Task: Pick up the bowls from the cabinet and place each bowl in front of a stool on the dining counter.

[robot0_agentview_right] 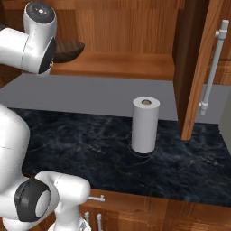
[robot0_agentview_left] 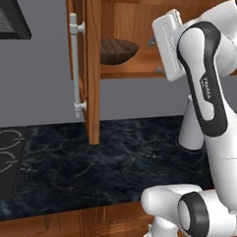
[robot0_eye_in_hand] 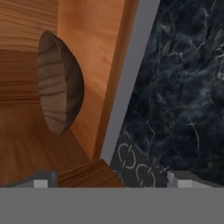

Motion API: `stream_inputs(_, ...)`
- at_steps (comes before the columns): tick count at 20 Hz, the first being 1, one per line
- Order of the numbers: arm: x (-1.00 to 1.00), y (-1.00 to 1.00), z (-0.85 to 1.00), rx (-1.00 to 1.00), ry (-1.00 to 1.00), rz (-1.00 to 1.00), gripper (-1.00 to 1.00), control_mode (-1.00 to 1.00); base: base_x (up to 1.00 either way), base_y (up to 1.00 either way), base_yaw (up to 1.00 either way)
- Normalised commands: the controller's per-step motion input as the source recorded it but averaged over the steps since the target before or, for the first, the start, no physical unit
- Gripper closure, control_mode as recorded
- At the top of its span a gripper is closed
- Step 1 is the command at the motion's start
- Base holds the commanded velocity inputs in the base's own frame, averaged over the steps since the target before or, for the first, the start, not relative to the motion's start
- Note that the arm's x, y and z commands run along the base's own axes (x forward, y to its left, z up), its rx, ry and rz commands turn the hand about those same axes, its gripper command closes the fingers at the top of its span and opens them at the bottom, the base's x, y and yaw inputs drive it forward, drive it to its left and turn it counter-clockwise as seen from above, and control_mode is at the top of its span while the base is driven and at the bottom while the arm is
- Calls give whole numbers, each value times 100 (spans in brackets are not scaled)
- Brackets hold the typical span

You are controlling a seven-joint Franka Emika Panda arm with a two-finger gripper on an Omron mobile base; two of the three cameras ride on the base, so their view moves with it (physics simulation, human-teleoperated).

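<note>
Hand view gives you the dark brown wood-grained bowl (robot0_eye_in_hand: 60,83) sitting on the plank shelf (robot0_eye_in_hand: 26,148) of the reddish-brown wall cupboard (robot0_eye_in_hand: 94,52), ahead of your tool (robot0_eye_in_hand: 109,180). Its two tips stand wide apart with nothing between them. From the left base view, the bowl (robot0_agentview_left: 117,50) rests just left of the raised hand. A white paper-towel roll (robot0_agentview_right: 145,124) stands on the black veined marble counter (robot0_agentview_right: 99,144) below.

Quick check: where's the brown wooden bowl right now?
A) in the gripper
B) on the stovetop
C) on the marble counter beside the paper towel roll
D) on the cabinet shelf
D: the bowl sits on the open cabinet's shelf, and the gripper holds nothing.
</note>
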Motion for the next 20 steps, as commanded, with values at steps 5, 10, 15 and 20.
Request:
stream_inputs(5,66,0,-33,2,0,0,-100,-100,0,0,0)
stream_inputs(10,66,0,-34,0,0,1,-100,-100,0,0,0)
stream_inputs(15,75,0,-3,1,1,2,-100,-100,0,0,0)
stream_inputs(20,72,0,0,0,4,4,-100,-100,0,0,0)
